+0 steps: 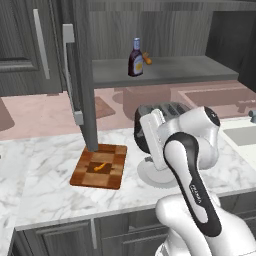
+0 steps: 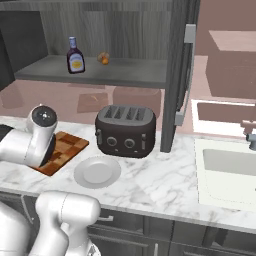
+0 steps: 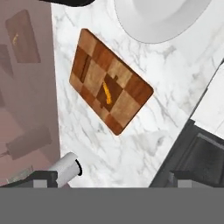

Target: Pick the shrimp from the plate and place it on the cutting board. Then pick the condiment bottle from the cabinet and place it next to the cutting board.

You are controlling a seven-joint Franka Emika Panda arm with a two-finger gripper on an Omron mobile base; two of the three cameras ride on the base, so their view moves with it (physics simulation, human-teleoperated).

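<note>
The tiny orange shrimp (image 1: 101, 166) (image 3: 106, 93) lies in the middle of the checkered cutting board (image 1: 85, 175) (image 2: 69, 143) (image 3: 131, 87). Just right of the board sits the round pale plate (image 1: 144, 174) (image 2: 97, 171) (image 3: 162, 19), with nothing on it. My gripper (image 3: 113, 178) hangs open above the counter near the board, its fingertips (image 3: 43, 177) wide apart and nothing between them. The condiment bottle (image 1: 135, 58) (image 2: 75, 56) stands upright on the grey shelf (image 1: 170, 70) (image 2: 115, 74) of the open cabinet.
The cabinet door (image 1: 82, 75) (image 2: 175, 75) swings out over the counter, reaching down near the board's back edge. A dark toaster (image 2: 125, 131) stands behind the plate. A small orange object (image 1: 147, 58) (image 2: 103, 58) sits beside the bottle. A sink (image 2: 230, 170) lies at the right.
</note>
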